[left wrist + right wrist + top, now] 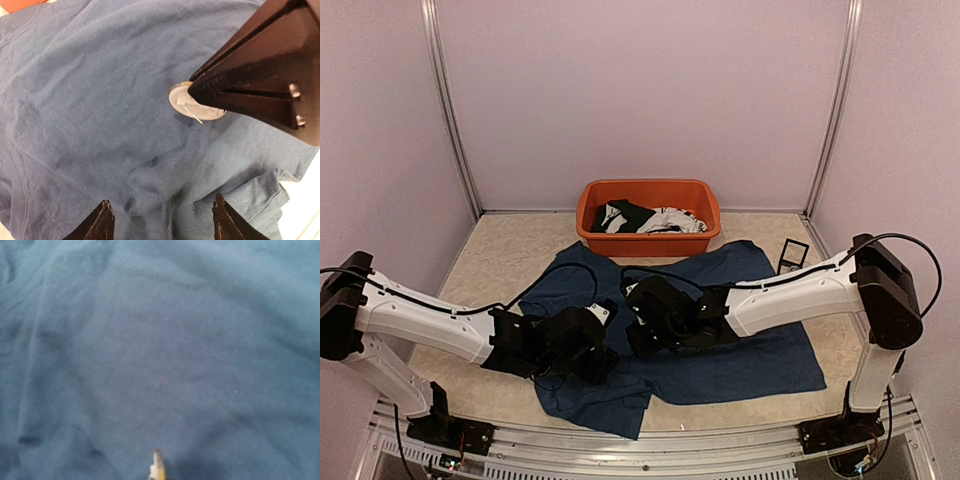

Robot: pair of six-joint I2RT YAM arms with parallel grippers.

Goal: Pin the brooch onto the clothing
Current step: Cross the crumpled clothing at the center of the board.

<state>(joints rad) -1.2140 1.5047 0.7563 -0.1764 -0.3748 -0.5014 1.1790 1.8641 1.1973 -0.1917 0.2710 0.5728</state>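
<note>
The clothing (760, 360) is a navy T-shirt spread on the table in front of both arms. My right gripper (638, 342) is shut on the brooch (184, 103), a round white disc whose back and thin pin face the left wrist camera, held above the shirt (90, 100). The black right gripper (192, 90) fills the upper right of that view. In the right wrist view only a yellow-white edge of the brooch (158, 468) shows over blue fabric (175, 365). My left gripper (162, 219) is open just over a raised fold of the shirt, close to the right one, with nothing between its fingers (102, 222).
An orange tub (650, 243) with black and white garments stands behind the shirt. A small black-framed object (792, 256) lies at the shirt's right back corner. The shirt's near hem is bunched by the left arm (420, 320).
</note>
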